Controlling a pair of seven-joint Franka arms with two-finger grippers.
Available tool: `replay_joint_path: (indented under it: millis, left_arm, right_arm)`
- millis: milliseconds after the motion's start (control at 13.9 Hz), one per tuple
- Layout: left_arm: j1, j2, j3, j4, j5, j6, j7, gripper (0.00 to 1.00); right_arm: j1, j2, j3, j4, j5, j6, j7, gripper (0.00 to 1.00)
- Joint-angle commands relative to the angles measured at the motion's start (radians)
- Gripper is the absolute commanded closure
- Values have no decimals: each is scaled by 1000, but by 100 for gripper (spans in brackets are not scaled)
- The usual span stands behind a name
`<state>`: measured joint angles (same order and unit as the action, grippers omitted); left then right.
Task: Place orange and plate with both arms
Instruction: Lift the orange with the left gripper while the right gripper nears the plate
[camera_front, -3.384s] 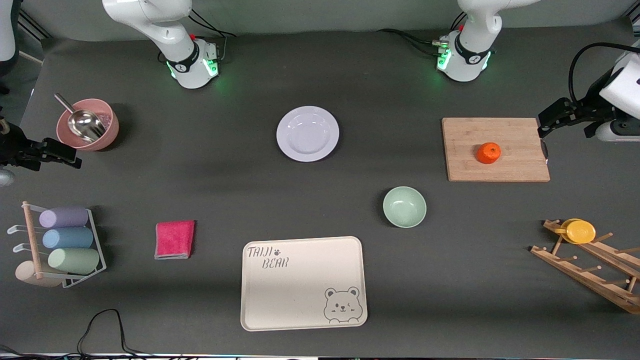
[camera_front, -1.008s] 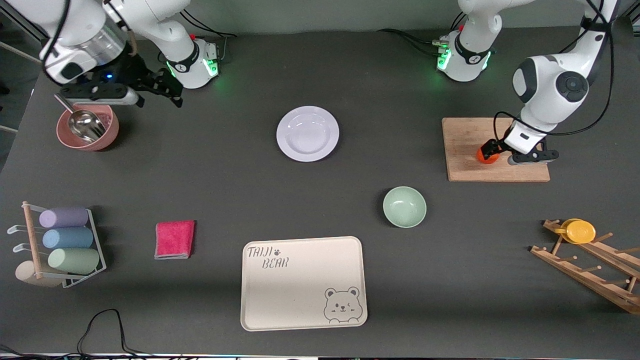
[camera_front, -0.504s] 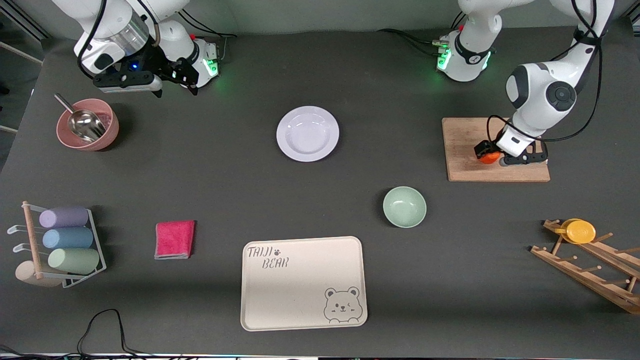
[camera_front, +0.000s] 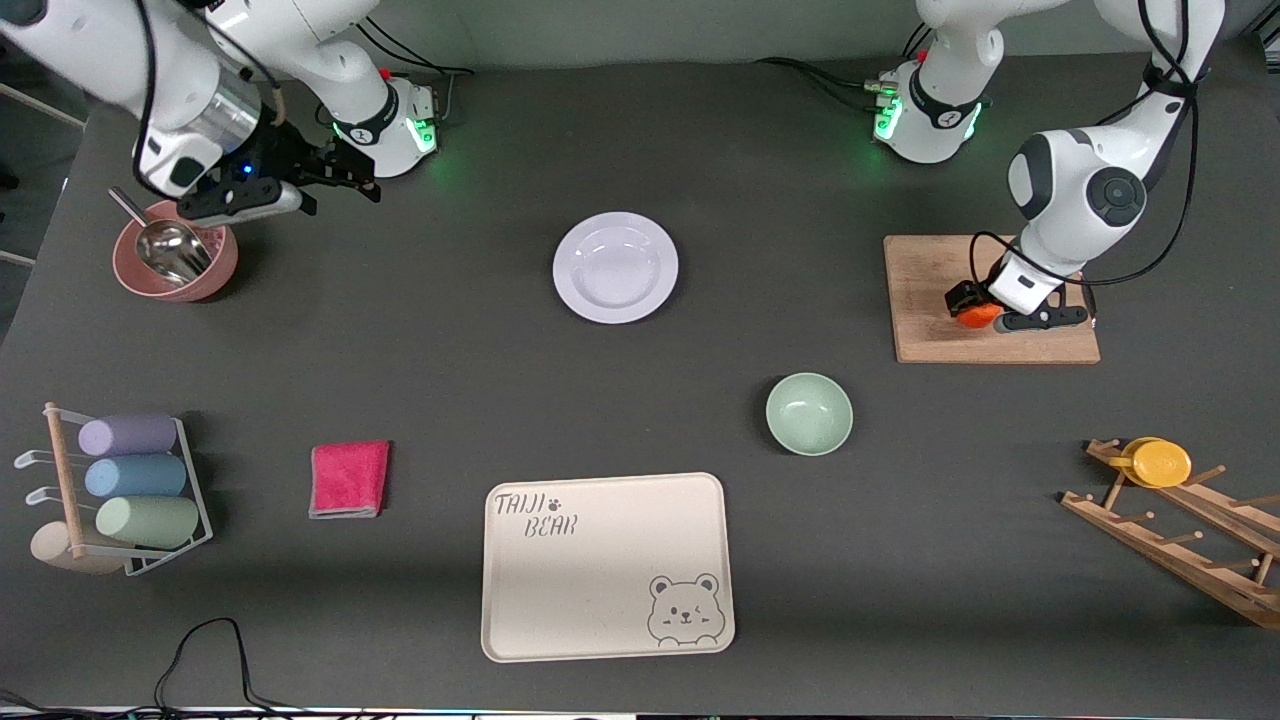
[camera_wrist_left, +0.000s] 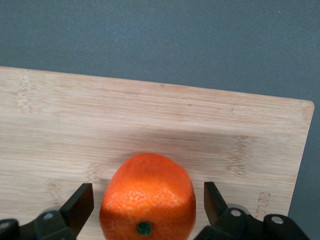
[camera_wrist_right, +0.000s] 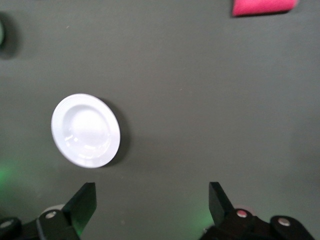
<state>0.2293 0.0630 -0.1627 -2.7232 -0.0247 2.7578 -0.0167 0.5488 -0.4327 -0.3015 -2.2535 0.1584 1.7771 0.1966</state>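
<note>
The orange (camera_front: 978, 314) sits on the wooden cutting board (camera_front: 930, 270) toward the left arm's end of the table. My left gripper (camera_front: 985, 308) is down around it. In the left wrist view the orange (camera_wrist_left: 147, 197) lies between the open fingers of the left gripper (camera_wrist_left: 148, 200), with a gap on each side. The white plate (camera_front: 615, 267) lies on the table between the two bases. My right gripper (camera_front: 352, 180) is open and empty, up over the table near the right arm's base. The plate (camera_wrist_right: 86, 130) shows ahead of the right gripper (camera_wrist_right: 152, 192) in the right wrist view.
A green bowl (camera_front: 809, 413) and a cream bear tray (camera_front: 607, 566) lie nearer the camera than the plate. A pink bowl with a metal scoop (camera_front: 175, 250), a pink cloth (camera_front: 349, 478) and a cup rack (camera_front: 110, 490) are toward the right arm's end. A wooden rack with a yellow cup (camera_front: 1160, 463) is toward the left arm's end.
Both arms swung in from the table ends. The left gripper came down around the orange and barely shifted in the last half second. The right gripper moved toward the pink bowl.
</note>
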Motion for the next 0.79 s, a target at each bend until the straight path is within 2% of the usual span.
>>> replay_joint_path:
  millis: [0,72,144,216,504,720]
  left_arm:
    - [10,-3,-8,-10,0,16,11,13]
    - [9,-6,-8,-10,0,14,9,39]
    - [4,-8,-8,-10,0,10,8,75]
    - [1,-8,-9,-9,0,3,8,100]
    - [-2,-44,-15,0,0,-26,14,100]
    - [-27,-147,-17,71,-7,-212,15,100]
  right_arm:
    - [3,-9,-74,-101,117,83,-152,0]
    - [3,-9,-93,-147,172,120,-223,0]
    - [0,-8,-99,-193,235,160,-288,0]
    - [-12,-6,-103,-245,303,207,-349,0]
    - [-24,87,-134,-380,658,297,-680,0]
    - [-66,198,-137,-439,866,295,-960,0]
